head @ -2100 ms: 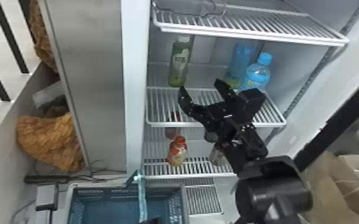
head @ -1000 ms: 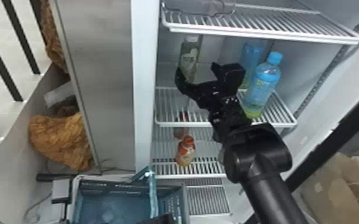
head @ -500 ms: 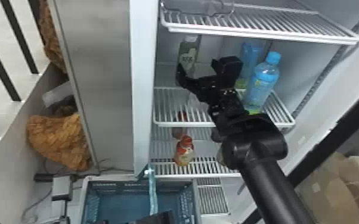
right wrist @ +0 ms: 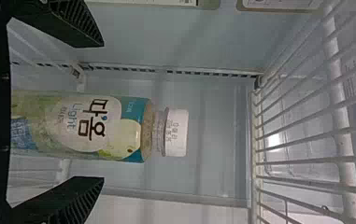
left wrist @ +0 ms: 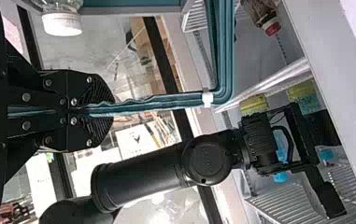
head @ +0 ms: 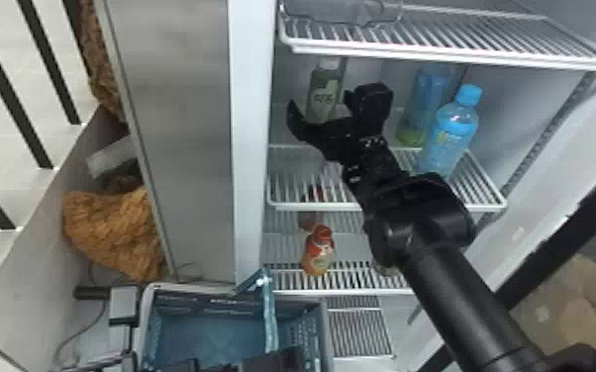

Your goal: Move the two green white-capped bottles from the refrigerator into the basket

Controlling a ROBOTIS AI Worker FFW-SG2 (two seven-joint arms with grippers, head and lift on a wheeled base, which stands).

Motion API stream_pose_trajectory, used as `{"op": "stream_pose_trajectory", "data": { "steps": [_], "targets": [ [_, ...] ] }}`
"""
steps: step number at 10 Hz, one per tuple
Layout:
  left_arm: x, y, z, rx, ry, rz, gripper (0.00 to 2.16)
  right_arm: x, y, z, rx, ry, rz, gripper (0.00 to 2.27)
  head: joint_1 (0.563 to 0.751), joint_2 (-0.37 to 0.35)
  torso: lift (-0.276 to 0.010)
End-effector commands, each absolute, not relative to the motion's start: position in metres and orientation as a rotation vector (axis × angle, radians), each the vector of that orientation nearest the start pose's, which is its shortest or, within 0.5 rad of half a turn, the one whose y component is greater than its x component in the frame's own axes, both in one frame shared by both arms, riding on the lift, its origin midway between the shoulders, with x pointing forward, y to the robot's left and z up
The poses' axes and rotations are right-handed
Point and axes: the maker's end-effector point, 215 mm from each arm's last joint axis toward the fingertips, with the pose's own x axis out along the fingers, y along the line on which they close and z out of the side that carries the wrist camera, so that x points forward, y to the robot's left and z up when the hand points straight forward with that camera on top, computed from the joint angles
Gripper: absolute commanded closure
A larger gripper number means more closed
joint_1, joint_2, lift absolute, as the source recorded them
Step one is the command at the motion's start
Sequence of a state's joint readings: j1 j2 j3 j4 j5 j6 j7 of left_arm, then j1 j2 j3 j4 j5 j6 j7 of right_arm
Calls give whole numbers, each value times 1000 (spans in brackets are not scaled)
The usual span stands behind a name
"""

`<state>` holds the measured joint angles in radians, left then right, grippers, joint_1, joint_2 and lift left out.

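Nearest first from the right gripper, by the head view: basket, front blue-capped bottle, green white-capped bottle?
1. Green white-capped bottle: directly before the right gripper.
2. Front blue-capped bottle: right side, same shelf.
3. Basket: far below, toward the left.

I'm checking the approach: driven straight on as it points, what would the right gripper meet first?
The right gripper would most likely meet the green white-capped bottle, lined up between its open fingers; the remaining gap is unclear.
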<state>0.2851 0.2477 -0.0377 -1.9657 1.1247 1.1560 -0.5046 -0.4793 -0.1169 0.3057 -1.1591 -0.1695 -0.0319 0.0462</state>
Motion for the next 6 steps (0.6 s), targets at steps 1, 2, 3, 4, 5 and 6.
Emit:
{"op": "stream_pose_trajectory", "data": {
  "steps": [1, 2, 3, 4, 5, 6],
  "targets": [
    [295, 0, -375, -977, 871, -1093, 1190, 719, -125, -267, -77, -56, 264, 4, 695, -134, -4],
    [295, -2, -375, -977, 873, -1095, 1190, 726, -130, -263, -91, -57, 256, 4, 695, -135, -4],
    [296, -2, -375, -977, 872, -1097, 1190, 730, -132, -260, -104, -56, 254, 7, 695, -137, -4],
    [296, -2, -375, -977, 872, -1097, 1190, 733, -129, -258, -115, -56, 254, 51, 695, -141, -4],
    [296, -3, -375, -977, 874, -1098, 1190, 734, -130, -260, -116, -48, 251, 125, 695, -142, -4],
    [296, -3, -376, -980, 875, -1098, 1190, 736, -131, -265, -120, -31, 249, 231, 695, -142, -4]
  ]
}}
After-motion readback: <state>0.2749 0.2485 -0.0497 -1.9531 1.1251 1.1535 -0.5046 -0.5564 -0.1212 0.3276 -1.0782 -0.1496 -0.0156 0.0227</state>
